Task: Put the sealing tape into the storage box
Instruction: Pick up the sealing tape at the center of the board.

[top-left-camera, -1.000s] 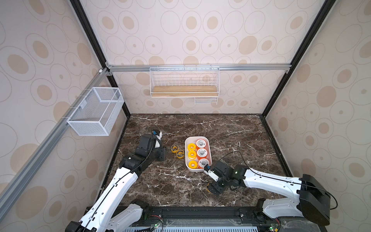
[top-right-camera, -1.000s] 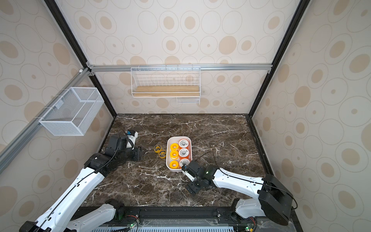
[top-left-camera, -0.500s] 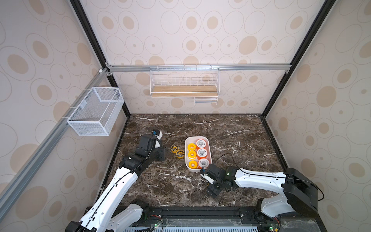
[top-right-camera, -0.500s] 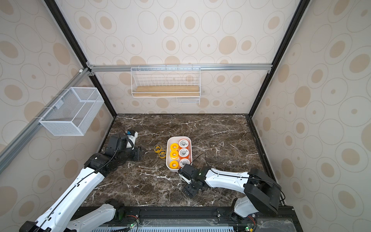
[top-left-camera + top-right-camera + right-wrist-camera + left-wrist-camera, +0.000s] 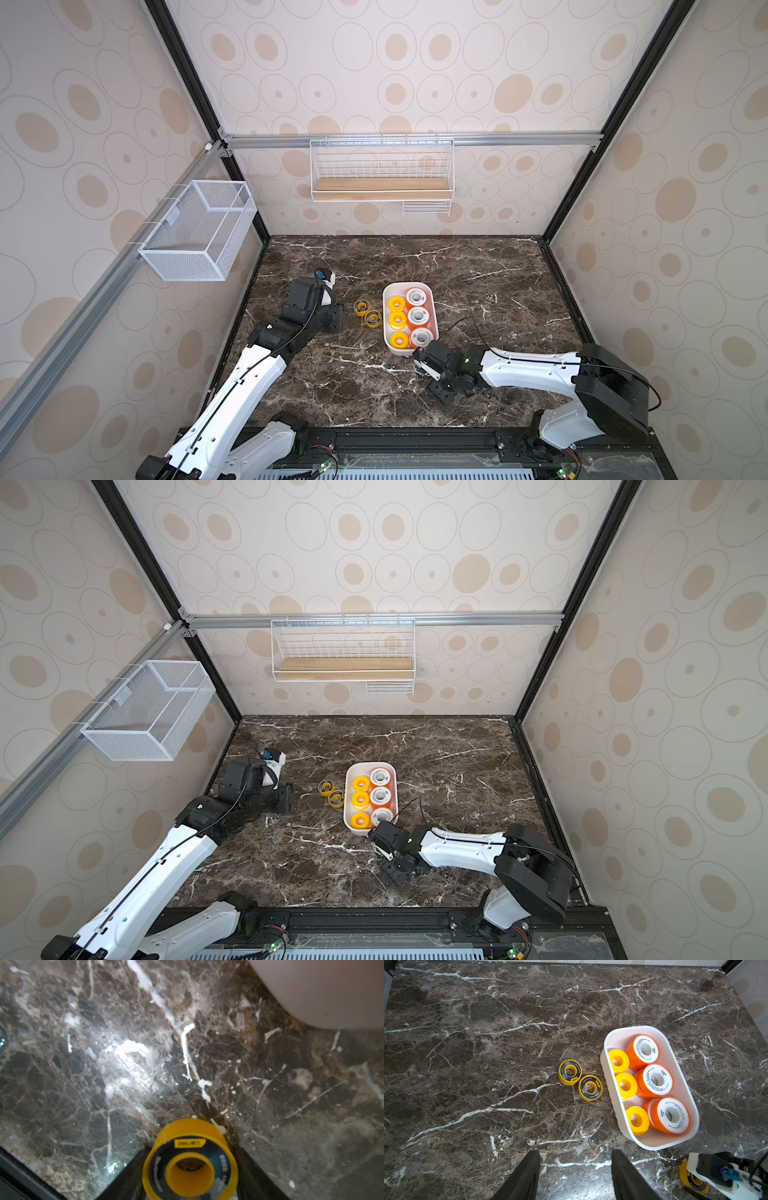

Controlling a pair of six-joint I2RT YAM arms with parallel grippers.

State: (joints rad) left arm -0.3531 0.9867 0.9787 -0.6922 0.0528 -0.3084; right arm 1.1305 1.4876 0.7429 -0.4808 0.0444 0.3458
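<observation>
The storage box [image 5: 408,284] [image 5: 371,764] [image 5: 609,1088], a white tub, holds three orange sealing tape spools [image 5: 417,297] and three plain yellow ones [image 5: 397,304]. Two yellow spools with black rings [image 5: 361,307] [image 5: 570,1072] lie on the table just left of the box. My right gripper [image 5: 441,392] [image 5: 190,1153] is low over the table by the box's near end. Its fingers press both sides of another black-ringed spool [image 5: 190,1159] [image 5: 693,1180]. My left gripper [image 5: 337,319] [image 5: 575,1153] is open and empty, left of the two loose spools.
The dark marble table [image 5: 498,291] has black frame rails along its edges. A white mesh basket [image 5: 199,232] hangs on the left wall. A wire rack with a wooden board [image 5: 381,189] hangs on the back wall. The box's corner [image 5: 322,991] looms blurred in the right wrist view.
The right gripper's jaws have narrowed onto the black-ringed spool, and the right arm has come down lower by the box's near end. The left arm has not moved.
</observation>
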